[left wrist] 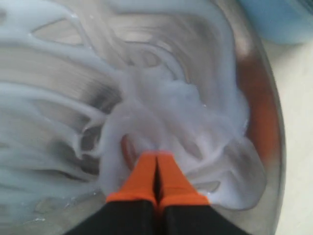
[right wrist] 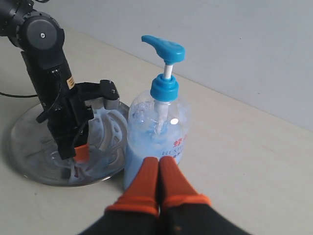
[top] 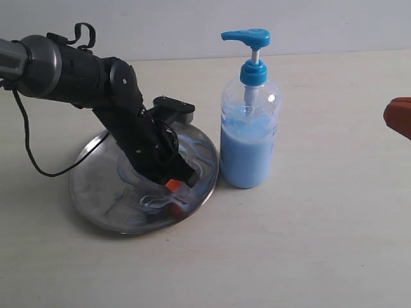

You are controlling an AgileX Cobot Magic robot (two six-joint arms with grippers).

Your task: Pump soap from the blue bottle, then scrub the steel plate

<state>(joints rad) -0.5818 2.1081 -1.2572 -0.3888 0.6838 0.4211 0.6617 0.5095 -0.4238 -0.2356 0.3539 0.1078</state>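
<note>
The steel plate (top: 96,192) lies flat on the pale table (top: 321,244), left of centre in the exterior view. Its shiny face is smeared with pale blue-white soap (left wrist: 171,112) in looping streaks, thickest in a milky puddle near the rim on the side toward the bottle. The blue bottle (top: 249,135) stands upright just beside that rim; whether the two touch cannot be told. More than half of it is filled with light blue liquid, and the bright blue pump head points toward the left of the exterior view.

The left gripper (left wrist: 157,159) comes down at a slant onto the plate. Its orange fingers are pressed together with nothing between them, and their tips sit in the soap puddle. The black arm behind it leans in from the upper left, and a dark cable (top: 29,147) hangs from it in a loop and rises back toward the gripper.

The right gripper (right wrist: 159,169) also has its orange fingers closed together, empty. It shows only as an orange tip at the right edge of the exterior view, well apart from the bottle
</note>
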